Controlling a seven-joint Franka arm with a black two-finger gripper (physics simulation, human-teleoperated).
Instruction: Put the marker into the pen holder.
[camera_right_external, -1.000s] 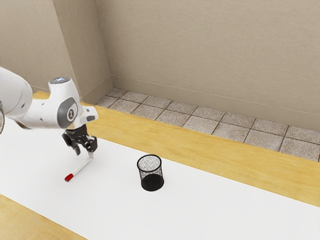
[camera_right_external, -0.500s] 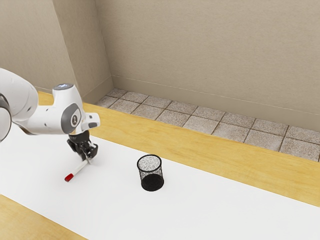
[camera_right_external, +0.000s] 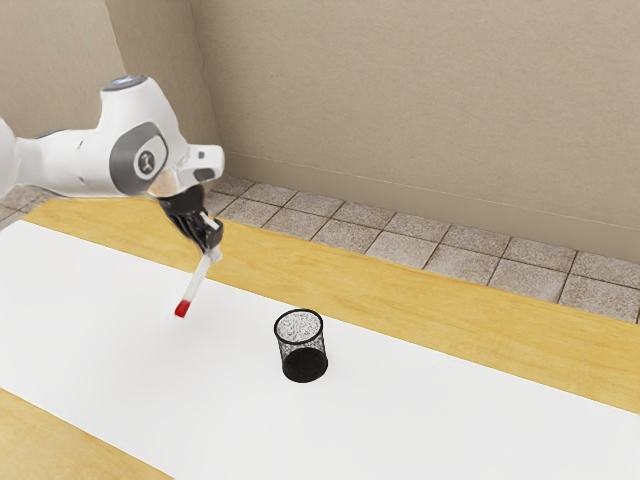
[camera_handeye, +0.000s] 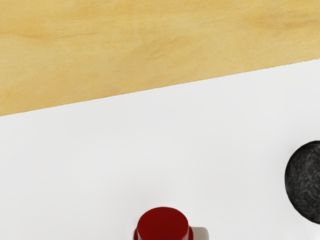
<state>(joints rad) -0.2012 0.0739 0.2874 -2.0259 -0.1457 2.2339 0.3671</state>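
My gripper is raised above the table at the exterior view's left, shut on the white marker near its upper end. The marker hangs tilted, its red end lowest and clear of the table. In the wrist view the marker's red end faces the camera at the lower edge. The black mesh pen holder stands upright, apart from the marker, toward the exterior view's right from the gripper. Part of the pen holder also appears in the wrist view.
A white sheet runs along the wooden table, under the pen holder. Beyond the table's far edge are a tiled floor and a beige wall.
My gripper came down slightly, closed on the marker and lifted it off the table, moving toward the exterior view's right. The marker now hangs more steeply. The pen holder has not moved.
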